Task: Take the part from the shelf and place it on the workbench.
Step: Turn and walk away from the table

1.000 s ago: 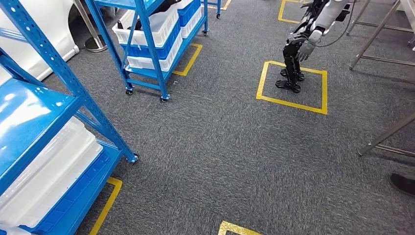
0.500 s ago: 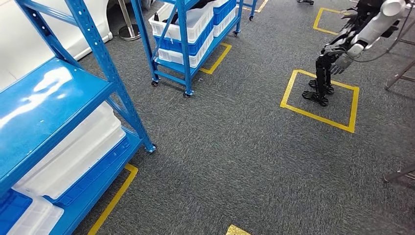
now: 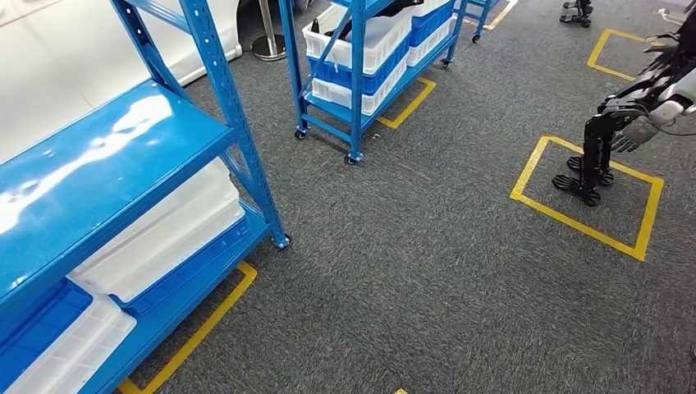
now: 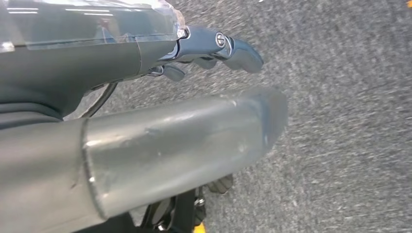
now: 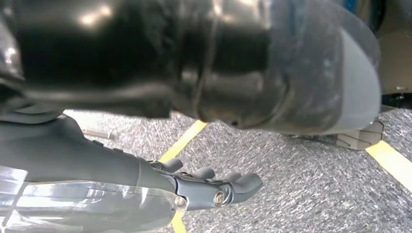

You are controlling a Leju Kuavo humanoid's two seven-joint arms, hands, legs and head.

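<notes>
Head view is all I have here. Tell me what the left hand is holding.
Observer: Nothing. The left hand hangs empty above grey carpet.
Operator: Now report the right hand.
Observer: Also empty. The right hand hangs with its fingers loosely extended.
Operator: Say what lies under it.
Observer: A strip of yellow floor tape crosses the carpet beneath it.

Bins point(image 3: 156, 238) in shelf point(image 3: 107, 164), prob. stacked
</notes>
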